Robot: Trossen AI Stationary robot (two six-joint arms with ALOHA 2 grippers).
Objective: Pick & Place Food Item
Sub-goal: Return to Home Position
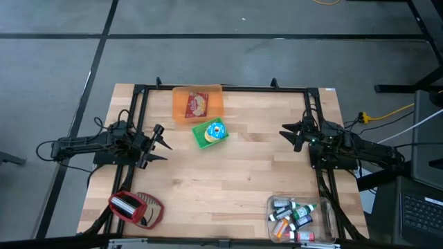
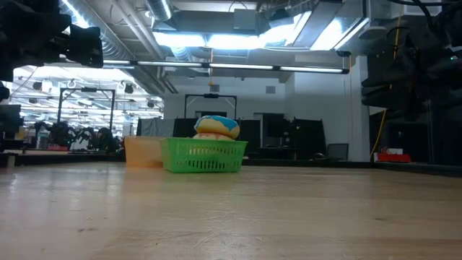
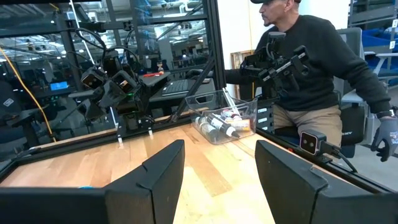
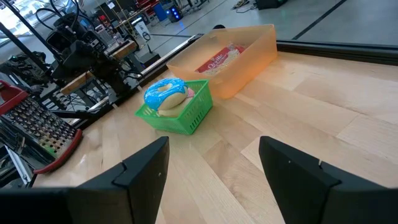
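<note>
A green basket [image 1: 210, 133] [image 4: 178, 112] stands on the table behind its middle, with a blue and yellow food item [image 4: 165, 94] [image 2: 216, 126] lying in it. Just beyond it stands an orange bin [image 1: 198, 104] [image 4: 231, 57] holding a red packet [image 4: 217, 58]. My left gripper [image 1: 160, 143] [image 3: 219, 171] waits open at the table's left side, above the wood, pointing level toward the right. My right gripper [image 1: 291, 133] [image 4: 212, 168] waits open at the right side, pointing toward the basket and touching nothing.
A clear tub of bottles and tubes [image 1: 299, 217] [image 3: 224, 121] stands at the near right corner. A red-rimmed metal grater [image 1: 136, 207] [image 4: 34, 124] lies at the near left corner. A black frame [image 1: 228, 88] rims the table. A person [image 3: 311, 56] sits beyond the near right corner.
</note>
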